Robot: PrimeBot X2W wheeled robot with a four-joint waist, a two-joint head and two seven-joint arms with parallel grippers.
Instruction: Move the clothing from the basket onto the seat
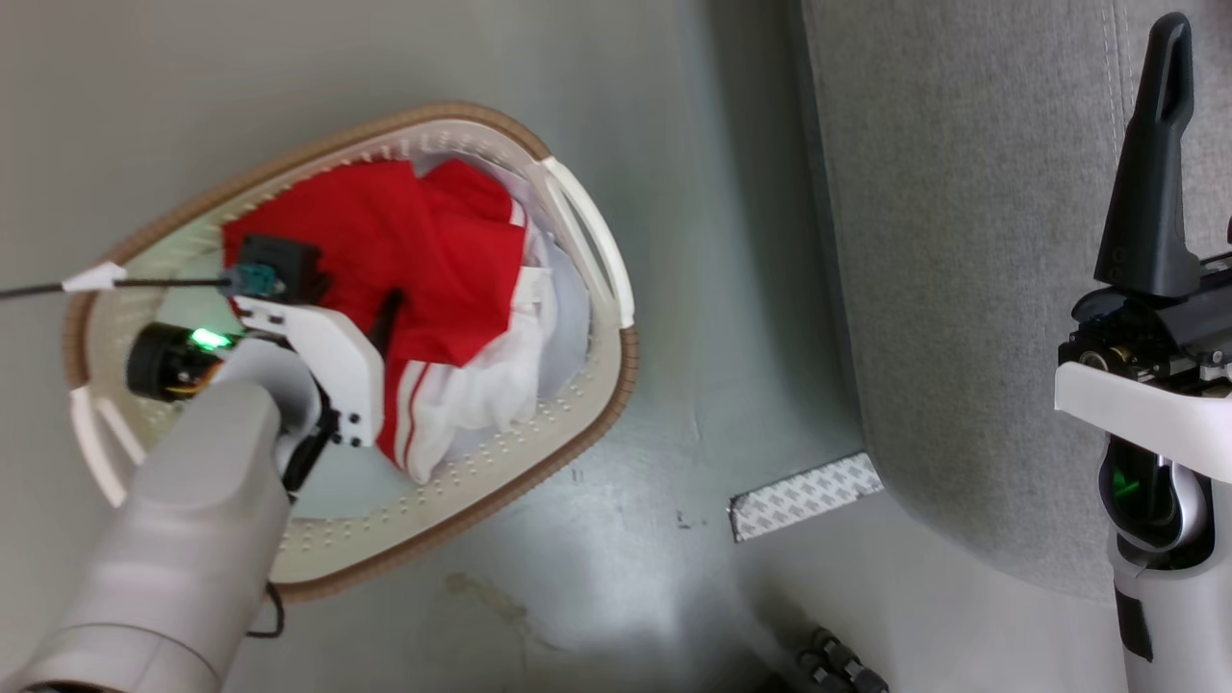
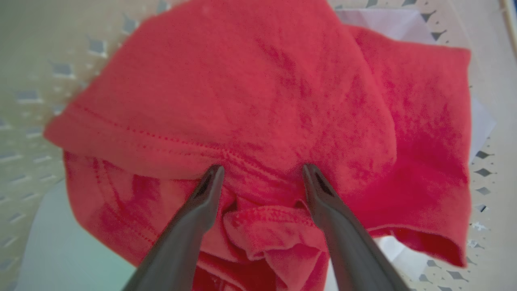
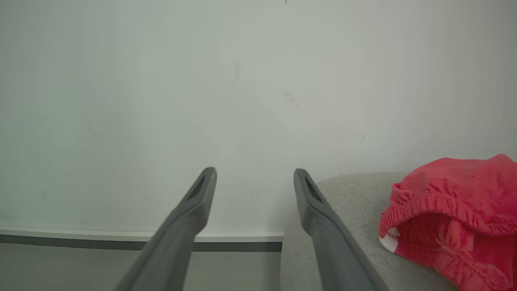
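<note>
**Jaws spread wide on both arms, nothing gripped**

Sink left jaws down astride the stitched fold of the jersey point(image 2: 258, 89), crumpled in the basket point(image 1: 500, 462), then pinch a thick bunch. Lift clear of the brown rim point(image 1: 630, 375) and handle point(image 1: 592, 236); cross open floor point(image 1: 722, 289) rightward to the sofa point(image 1: 962, 241).

- The oval white perforated plastic laundry basket point(image 1: 577, 423) stands on the grey floor point(image 1: 674, 144), left of the large light grey fabric sofa point(image 1: 962, 289) and apart from it.
- The bright red jersey fabric with white trim point(image 1: 423, 260) lies inside the basket.
- The left tool point(image 2: 262, 169) is down in the basket, tips at the jersey fabric.
- The right tool point(image 3: 254, 173) is over the sofa's edge.
- A crumpled red elastic-hemmed garment point(image 3: 452, 210) lies on the sofa, right of that tool in the right wrist view.
- A grey-and-white patterned strip point(image 1: 807, 496) lies on the floor between basket and sofa.
</note>
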